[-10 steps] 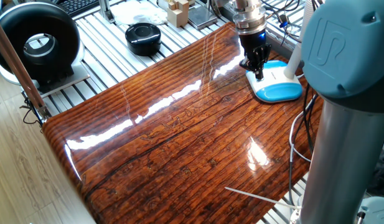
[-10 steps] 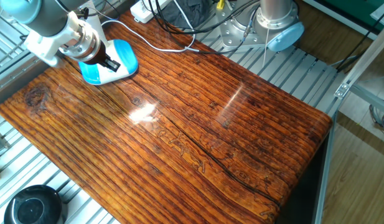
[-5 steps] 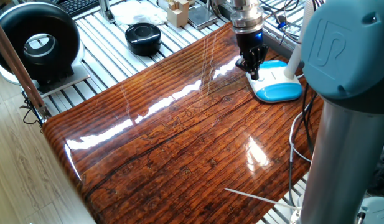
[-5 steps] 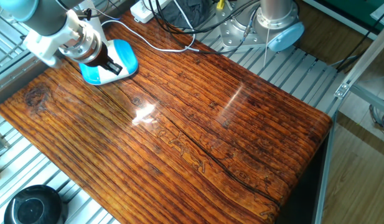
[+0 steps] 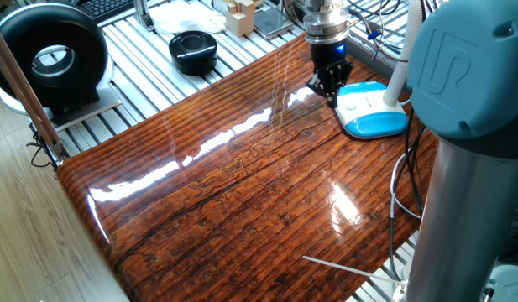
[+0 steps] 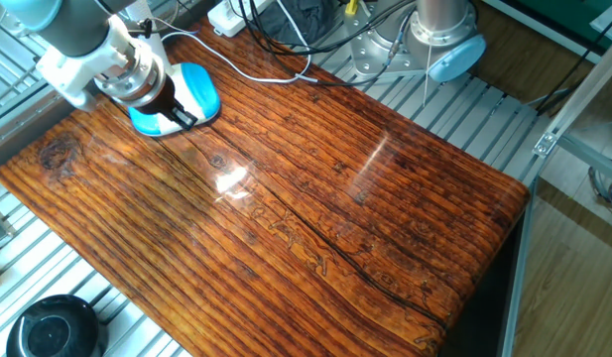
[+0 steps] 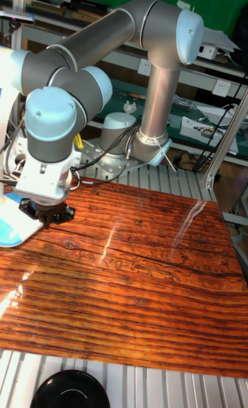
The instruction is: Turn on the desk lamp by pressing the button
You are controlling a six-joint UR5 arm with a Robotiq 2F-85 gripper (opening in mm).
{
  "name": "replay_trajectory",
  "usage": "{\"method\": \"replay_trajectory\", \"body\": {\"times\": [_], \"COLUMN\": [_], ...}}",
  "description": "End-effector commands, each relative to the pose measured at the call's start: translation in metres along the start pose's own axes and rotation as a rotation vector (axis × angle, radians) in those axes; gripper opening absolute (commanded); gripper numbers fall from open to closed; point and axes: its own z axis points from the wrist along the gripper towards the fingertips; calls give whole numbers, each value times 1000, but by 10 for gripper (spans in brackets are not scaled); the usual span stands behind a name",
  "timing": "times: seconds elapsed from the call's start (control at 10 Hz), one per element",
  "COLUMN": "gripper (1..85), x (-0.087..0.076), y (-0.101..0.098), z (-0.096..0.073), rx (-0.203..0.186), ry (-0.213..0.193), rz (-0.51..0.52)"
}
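Observation:
The desk lamp's flat base point(image 5: 372, 111) has a white top and light blue sides and sits at the far right of the wooden table point(image 5: 242, 184), with its slim white neck point(image 5: 397, 77) rising out of frame. The lamp head is out of view. My gripper point(image 5: 327, 89) hangs just off the base's left edge, its dark fingers meeting in one tip, holding nothing. In the other fixed view the gripper point(image 6: 180, 117) stands at the front edge of the lamp base point(image 6: 194, 91). The tall fixed view shows the gripper point(image 7: 47, 216) just right of the base point(image 7: 7, 230).
A round black disc device point(image 5: 193, 50) and a large black ring-shaped unit point(image 5: 53, 54) stand on the slatted bench beyond the table. A white power strip point(image 6: 226, 14) with cables lies behind the lamp. A thin white stick point(image 5: 342, 266) lies near the table's front right edge.
The gripper has come off the top of the lamp base, rising slightly and shifting left to hang beside the base's edge. The lamp base has not moved.

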Motion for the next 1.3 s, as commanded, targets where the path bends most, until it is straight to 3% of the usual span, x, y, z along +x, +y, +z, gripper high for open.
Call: {"method": "replay_trajectory", "body": {"times": [0.0, 0.2, 0.5, 1.2], "gripper": [10, 10, 10, 10], "x": [-8, -7, -10, -20], "y": [31, 43, 60, 74], "z": [-5, -9, -17, -16], "rx": [-102, -123, -124, -125], "ry": [-31, -28, -49, -86], "rz": [44, 63, 89, 92]}}
